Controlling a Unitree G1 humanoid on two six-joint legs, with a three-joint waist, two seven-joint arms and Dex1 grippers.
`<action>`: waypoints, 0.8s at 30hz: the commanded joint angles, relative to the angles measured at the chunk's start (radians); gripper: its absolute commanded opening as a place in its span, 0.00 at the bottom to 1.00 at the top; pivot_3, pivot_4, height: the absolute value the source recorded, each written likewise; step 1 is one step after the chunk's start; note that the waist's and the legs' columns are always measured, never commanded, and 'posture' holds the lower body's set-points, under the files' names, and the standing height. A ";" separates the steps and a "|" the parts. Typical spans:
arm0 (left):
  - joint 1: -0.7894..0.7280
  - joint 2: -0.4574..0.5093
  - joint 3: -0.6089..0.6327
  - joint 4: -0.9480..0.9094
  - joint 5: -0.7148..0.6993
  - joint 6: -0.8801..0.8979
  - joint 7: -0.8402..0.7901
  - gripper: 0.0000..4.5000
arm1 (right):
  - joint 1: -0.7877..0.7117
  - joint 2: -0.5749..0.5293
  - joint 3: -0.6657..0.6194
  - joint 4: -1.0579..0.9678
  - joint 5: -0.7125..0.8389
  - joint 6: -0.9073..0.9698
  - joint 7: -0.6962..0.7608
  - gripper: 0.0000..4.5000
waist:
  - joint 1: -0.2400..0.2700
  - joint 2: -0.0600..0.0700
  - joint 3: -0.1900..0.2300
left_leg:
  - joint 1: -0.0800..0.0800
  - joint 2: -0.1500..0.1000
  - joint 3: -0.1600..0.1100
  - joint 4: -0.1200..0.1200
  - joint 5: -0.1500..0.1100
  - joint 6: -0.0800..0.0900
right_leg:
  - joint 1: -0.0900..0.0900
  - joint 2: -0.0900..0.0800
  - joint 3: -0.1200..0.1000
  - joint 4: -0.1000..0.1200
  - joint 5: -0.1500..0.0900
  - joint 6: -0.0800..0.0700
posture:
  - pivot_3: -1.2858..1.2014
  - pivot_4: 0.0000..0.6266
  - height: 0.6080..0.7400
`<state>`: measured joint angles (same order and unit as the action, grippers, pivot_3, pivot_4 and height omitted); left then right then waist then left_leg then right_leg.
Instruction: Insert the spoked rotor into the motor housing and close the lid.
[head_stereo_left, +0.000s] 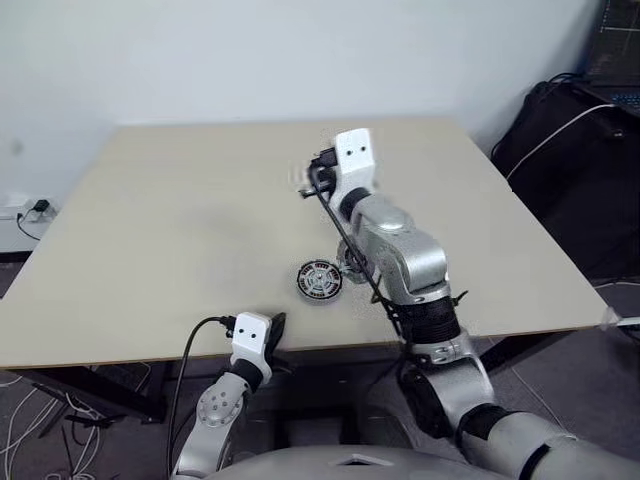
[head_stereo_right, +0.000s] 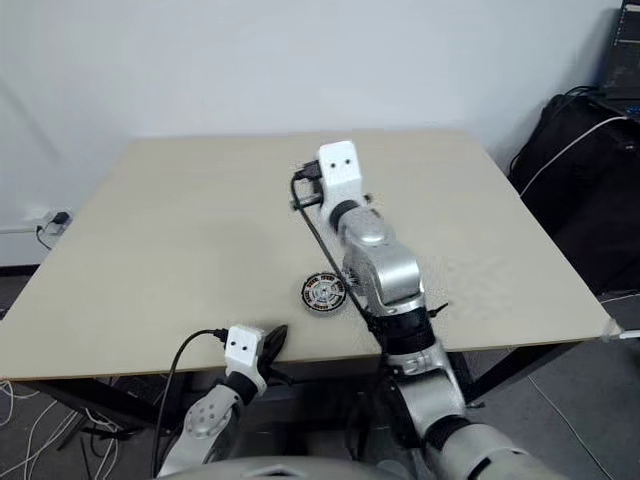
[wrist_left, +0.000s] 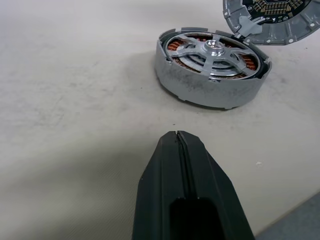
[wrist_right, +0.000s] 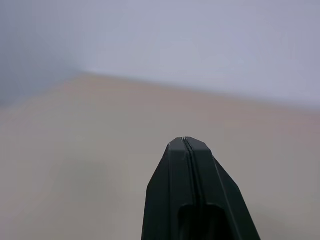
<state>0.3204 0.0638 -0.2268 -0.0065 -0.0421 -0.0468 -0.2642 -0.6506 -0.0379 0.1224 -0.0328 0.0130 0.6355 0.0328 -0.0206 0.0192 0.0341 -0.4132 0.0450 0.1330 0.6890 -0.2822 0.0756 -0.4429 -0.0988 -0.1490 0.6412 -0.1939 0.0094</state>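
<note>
Now my left gripper (wrist_left: 178, 134) and right gripper (wrist_right: 184, 139) are both pinched empty. Spoked rotor (wrist_left: 212, 52) sits inside motor housing (wrist_left: 200, 89), near the table's (head_stereo_left: 150, 230) front edge; lid (wrist_left: 272, 22) touches it.

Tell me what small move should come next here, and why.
Probably bring the right gripper back down toward the lid, opening on the way. The spoked rotor already sits inside the motor housing, while the lid lies on the table just beside it, not yet on. The right gripper is shut, empty and raised; the left gripper waits shut nearby.
</note>
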 joint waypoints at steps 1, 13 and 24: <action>-0.016 0.004 -0.003 -0.051 -0.004 -0.004 -0.009 0.00 | 0.039 -0.121 0.020 0.048 -0.171 -0.114 -0.092 0.00 | 0.000 -0.001 0.000 | 0.000 0.000 0.001 0.000 0.000 0.000 | 0.000 0.000 0.001 0.000 0.000 0.000 | 0.52 0.00 1.00; -0.022 0.024 0.000 -0.058 -0.007 0.009 -0.018 0.00 | 0.279 -0.363 0.094 0.029 -0.356 0.050 0.040 0.00 | -0.014 -0.001 0.000 | 0.001 0.002 0.003 -0.003 0.004 0.002 | 0.001 0.002 0.002 0.003 -0.001 -0.002 | 0.52 0.00 1.00; -0.023 0.022 0.001 -0.060 -0.018 0.024 -0.031 0.00 | 0.386 -0.358 0.140 -0.175 -0.180 0.183 0.382 0.00 | -0.007 -0.004 0.002 | 0.002 0.002 -0.001 -0.001 0.003 0.001 | 0.000 0.002 0.000 0.002 -0.001 -0.001 | 0.52 0.00 1.00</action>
<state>0.3058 0.0842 -0.2261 -0.0175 -0.0512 -0.0218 -0.2888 -0.2448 -0.4066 0.2995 -0.1563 -0.2012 0.8016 0.3927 -0.0272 0.0155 0.0357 -0.4114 0.0473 0.1319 0.6890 -0.2800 0.0752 -0.4431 -0.0973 -0.1493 0.6432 -0.1947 0.0081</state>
